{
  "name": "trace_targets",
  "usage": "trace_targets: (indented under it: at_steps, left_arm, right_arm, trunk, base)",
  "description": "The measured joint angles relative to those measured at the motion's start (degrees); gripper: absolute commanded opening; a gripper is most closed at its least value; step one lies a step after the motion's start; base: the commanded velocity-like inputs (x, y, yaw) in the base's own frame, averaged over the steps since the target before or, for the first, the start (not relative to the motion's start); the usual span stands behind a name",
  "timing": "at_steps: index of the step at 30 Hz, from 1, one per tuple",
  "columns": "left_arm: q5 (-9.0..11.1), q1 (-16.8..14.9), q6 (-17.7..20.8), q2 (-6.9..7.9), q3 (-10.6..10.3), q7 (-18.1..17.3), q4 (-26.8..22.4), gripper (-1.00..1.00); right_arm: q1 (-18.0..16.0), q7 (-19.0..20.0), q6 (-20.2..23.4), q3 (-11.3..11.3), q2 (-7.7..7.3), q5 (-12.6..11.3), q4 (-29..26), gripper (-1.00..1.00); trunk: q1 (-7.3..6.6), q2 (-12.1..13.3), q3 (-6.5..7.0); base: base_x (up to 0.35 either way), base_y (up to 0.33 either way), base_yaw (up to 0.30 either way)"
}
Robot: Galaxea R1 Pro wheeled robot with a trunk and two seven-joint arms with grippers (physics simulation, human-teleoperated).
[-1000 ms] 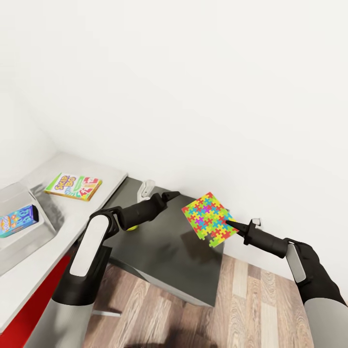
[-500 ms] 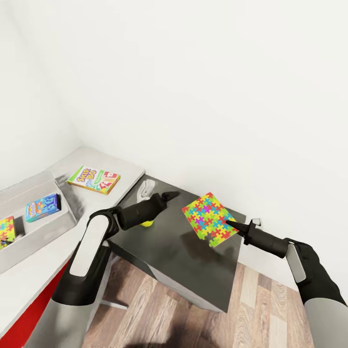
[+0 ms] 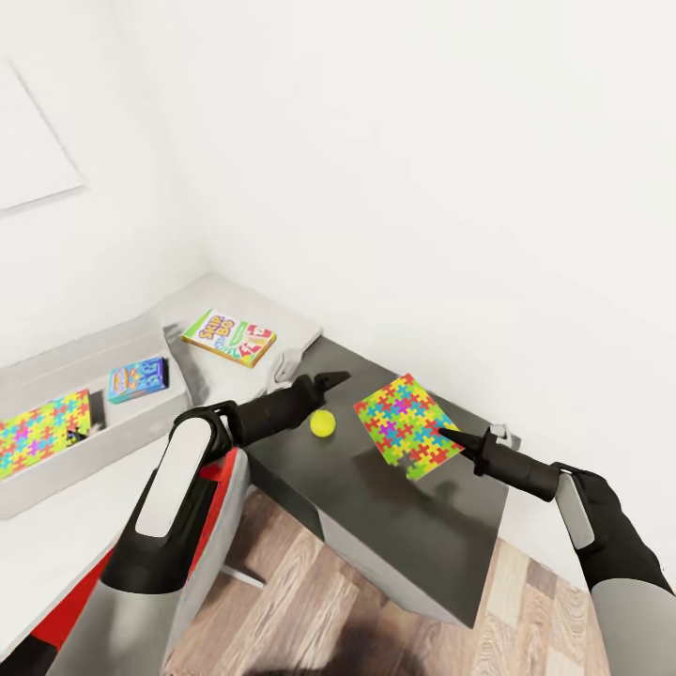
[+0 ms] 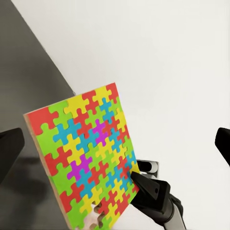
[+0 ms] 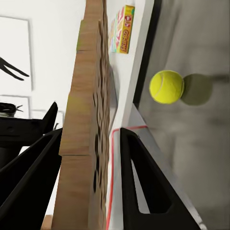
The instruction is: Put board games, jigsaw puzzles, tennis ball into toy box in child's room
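- From the head camera, the right gripper (image 3: 445,435) is clamped on the lower corner of a jigsaw puzzle (image 3: 406,424), which hangs tilted in the air above the dark grey wing of the table (image 3: 394,526).
- At about 9 o'clock from this puzzle, the tennis ball (image 3: 323,423) lies on the dark wing, just beside the left gripper (image 3: 330,377). I cannot tell from this view if the left fingers are apart or together.
- At 10 o'clock from the ball, a board game (image 3: 230,337) with a green edge lies flat on the light grey wing.
- At the far 9 o'clock side stands the toy box (image 3: 56,361); inside it are a second jigsaw puzzle (image 3: 39,435) and a blue board game (image 3: 137,378).
- From the left wrist camera, the two dark fingertips (image 4: 9,146) stand wide apart with nothing between them. The held puzzle (image 4: 84,153) faces this camera, with the right gripper (image 4: 136,178) pinching its corner.
- From the right wrist camera, the puzzle (image 5: 88,115) is seen edge-on, with its brown back and side, between the two black fingers (image 5: 139,177), which press on it. The tennis ball (image 5: 166,86) rests on the dark surface beyond, and the green-edged game (image 5: 123,28) lies farther away.
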Motion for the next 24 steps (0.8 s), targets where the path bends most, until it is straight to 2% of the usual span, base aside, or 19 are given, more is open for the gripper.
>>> trace_targets:
  at_steps: [5,13,24]
  left_arm:
    - [0.0,-0.01,0.0,-0.02,-0.02,-0.28,-0.24,1.0]
    - [-0.01,-0.01,0.04,-0.03,0.02,-0.48,-0.41,1.0]
    - [0.02,0.03,0.04,-0.03,0.05,-0.94,-0.47,1.0]
  right_arm:
    - [0.0,0.01,0.04,-0.06,-0.03,-0.04,0.0,-1.0]
    - [0.01,0.01,0.09,-0.23,-0.18,-0.08,-0.02,-1.0]
    - [0.01,-0.02,1.82,-0.38,-1.8,-0.19,-0.01,-1.0]
  trunk:
    - [0.0,0.0,0.1]
    - [0.0,0.0,0.16]
    - [0.0,0.0,0.18]
  base:
    - [0.0,0.0,0.242]
    - [0.0,0.0,0.096]
    - [0.0,0.0,0.137]
